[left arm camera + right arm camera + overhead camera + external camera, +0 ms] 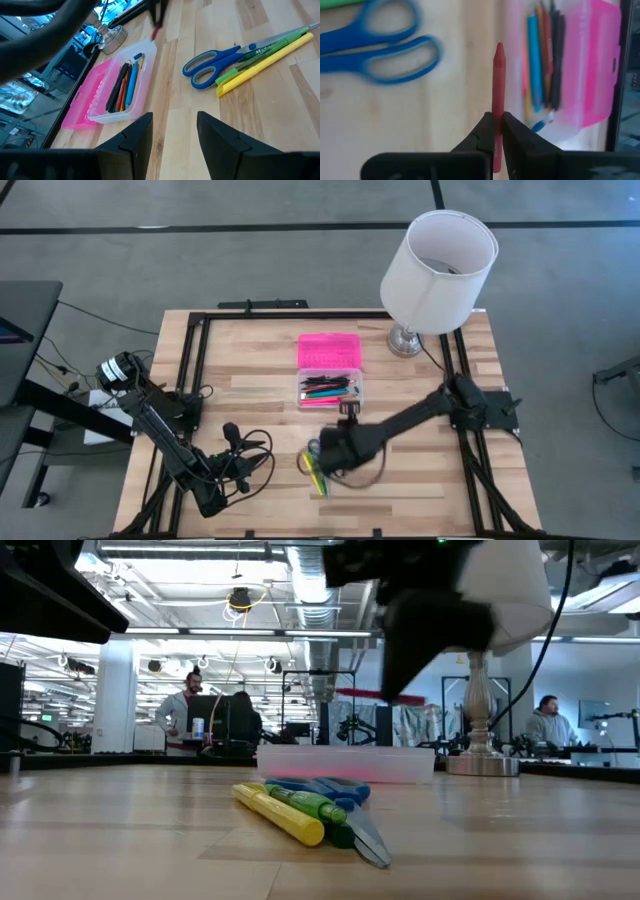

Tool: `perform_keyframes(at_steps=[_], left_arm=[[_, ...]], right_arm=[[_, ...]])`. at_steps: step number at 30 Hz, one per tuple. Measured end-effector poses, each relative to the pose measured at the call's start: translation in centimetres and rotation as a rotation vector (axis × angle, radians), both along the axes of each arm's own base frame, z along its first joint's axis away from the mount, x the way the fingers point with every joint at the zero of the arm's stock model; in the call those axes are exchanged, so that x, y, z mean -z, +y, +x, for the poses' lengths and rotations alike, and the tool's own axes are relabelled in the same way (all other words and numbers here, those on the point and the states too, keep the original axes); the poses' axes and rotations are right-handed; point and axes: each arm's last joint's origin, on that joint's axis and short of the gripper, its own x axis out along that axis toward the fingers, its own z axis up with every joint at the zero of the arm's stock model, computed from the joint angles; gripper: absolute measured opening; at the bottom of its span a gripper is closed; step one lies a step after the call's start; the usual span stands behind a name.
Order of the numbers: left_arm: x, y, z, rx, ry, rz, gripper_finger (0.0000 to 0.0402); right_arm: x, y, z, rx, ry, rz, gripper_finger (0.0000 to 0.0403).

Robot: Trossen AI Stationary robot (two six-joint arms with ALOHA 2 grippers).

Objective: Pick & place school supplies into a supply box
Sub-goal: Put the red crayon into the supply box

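The right wrist view shows the red crayon [498,85] clamped upright in the right pincer [498,131]; from overhead that pincer [349,412] hangs just short of the open supply box [330,390], which holds pens beside its pink lid [329,349]. Blue scissors [322,788] and yellow and green markers [290,810] lie on the wooden tabletop [420,480]. A white lamp [437,265] stands at the far right corner. Beyond, people sit at desks. The left pincer [175,137] rests apart, near the left edge.
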Motion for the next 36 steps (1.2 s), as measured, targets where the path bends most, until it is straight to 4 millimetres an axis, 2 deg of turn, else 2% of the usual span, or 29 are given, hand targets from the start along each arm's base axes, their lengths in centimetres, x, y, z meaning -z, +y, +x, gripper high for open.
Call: perform_keyframes(at_steps=[12,21,27,36], left_arm=[[0.0,0.0,0.0,0.003,0.005,0.004,0.0148],[0.0,0.0,0.0,0.007,0.016,-0.003,0.0148],[0.1,0.0,-0.1,0.014,0.034,-0.008,0.0148],[0.1,0.1,-0.1,0.011,0.037,-0.007,0.0148]], right_arm=[[-0.1,-7.8,4.1,-0.033,-0.062,0.043,0.0008],[0.0,-12.7,5.0,-0.004,-0.054,0.169,0.0008],[0.0,-14.2,5.3,-0.008,-0.069,0.237,0.0019],[-0.4,-14.2,6.3,-0.112,-0.150,0.272,0.0026]])
